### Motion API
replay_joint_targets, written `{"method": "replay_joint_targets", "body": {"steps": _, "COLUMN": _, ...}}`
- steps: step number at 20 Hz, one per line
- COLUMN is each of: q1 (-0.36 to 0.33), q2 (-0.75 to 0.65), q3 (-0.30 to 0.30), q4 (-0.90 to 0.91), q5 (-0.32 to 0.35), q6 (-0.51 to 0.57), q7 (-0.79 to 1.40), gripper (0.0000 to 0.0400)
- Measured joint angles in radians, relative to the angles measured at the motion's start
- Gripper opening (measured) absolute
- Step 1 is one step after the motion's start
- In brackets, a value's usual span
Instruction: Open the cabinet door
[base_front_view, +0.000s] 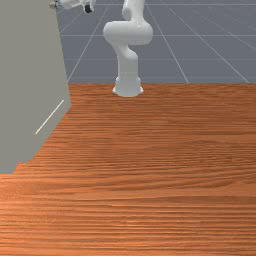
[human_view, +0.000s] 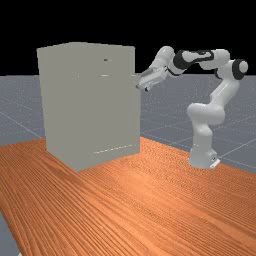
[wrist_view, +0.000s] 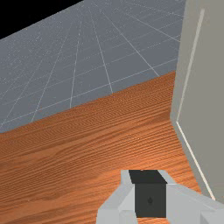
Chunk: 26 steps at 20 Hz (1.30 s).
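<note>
So the tall, boxy grey-beige cabinet (human_view: 100, 112) is sitting at about 10 o'clock in the far view, on the orange-brown wood table (human_view: 135, 200). The white-and-grey two-finger gripper (human_view: 143, 87) is up around 1 o'clock there, right near the cabinet's upright edge, but honestly can't tell if it's touching. Can't tell if it's open or closed either, sorry. The white-and-grey Panda arm (human_view: 205, 117) has its base between 3 and 4 o'clock.

Front view's got the cabinet from 9 to 11 o'clock, arm base at 12. Wrist view puts it beside the gripper (wrist_view: 150, 197), with thin pale seams on it. The door's somewhere on that cabinet, but I can't make out which panel.
</note>
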Motion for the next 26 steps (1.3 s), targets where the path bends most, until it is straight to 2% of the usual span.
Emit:
{"method": "replay_joint_targets", "body": {"steps": 4, "q1": -0.088, "q2": -0.240, "q3": 0.002, "q4": -0.095, "q5": -0.023, "q6": 0.012, "q7": 0.003, "gripper": 0.0000}}
{"method": "replay_joint_targets", "body": {"steps": 8, "q1": -0.155, "q2": -0.319, "q3": 0.009, "q4": -0.152, "q5": -0.044, "q6": 0.102, "q7": -0.003, "gripper": 0.0000}}
{"method": "replay_joint_targets", "body": {"steps": 11, "q1": -0.226, "q2": -0.462, "q3": 0.018, "q4": -0.193, "q5": -0.072, "q6": 0.147, "q7": -0.018, "gripper": 0.0000}}
{"method": "replay_joint_targets", "body": {"steps": 13, "q1": -0.272, "q2": -0.509, "q3": 0.025, "q4": -0.218, "q5": -0.090, "q6": 0.216, "q7": -0.028, "gripper": 0.0000}}
{"method": "replay_joint_targets", "body": {"steps": 15, "q1": -0.294, "q2": -0.526, "q3": 0.030, "q4": -0.257, "q5": -0.090, "q6": 0.344, "q7": -0.035, "gripper": 0.0000}}
{"method": "replay_joint_targets", "body": {"steps": 16, "q1": -0.297, "q2": -0.524, "q3": 0.033, "q4": -0.281, "q5": -0.088, "q6": 0.412, "q7": -0.037, "gripper": 0.0157}}
{"method": "replay_joint_targets", "body": {"steps": 17, "q1": -0.295, "q2": -0.518, "q3": 0.033, "q4": -0.306, "q5": -0.084, "q6": 0.497, "q7": -0.042, "gripper": 0.0252}}
{"method": "replay_joint_targets", "body": {"steps": 18, "q1": -0.293, "q2": -0.502, "q3": 0.027, "q4": -0.322, "q5": -0.081, "q6": 0.584, "q7": -0.047, "gripper": 0.0310}}
{"method": "replay_joint_targets", "body": {"steps": 19, "q1": -0.293, "q2": -0.483, "q3": 0.015, "q4": -0.331, "q5": -0.079, "q6": 0.640, "q7": -0.052, "gripper": 0.0346}}
{"method": "replay_joint_targets", "body": {"steps": 21, "q1": -0.292, "q2": -0.436, "q3": -0.006, "q4": -0.339, "q5": -0.075, "q6": 0.703, "q7": -0.058, "gripper": 0.0380}}
{"method": "replay_joint_targets", "body": {"steps": 26, "q1": -0.283, "q2": -0.221, "q3": -0.021, "q4": -0.342, "q5": -0.076, "q6": 0.818, "q7": -0.063, "gripper": 0.0398}}
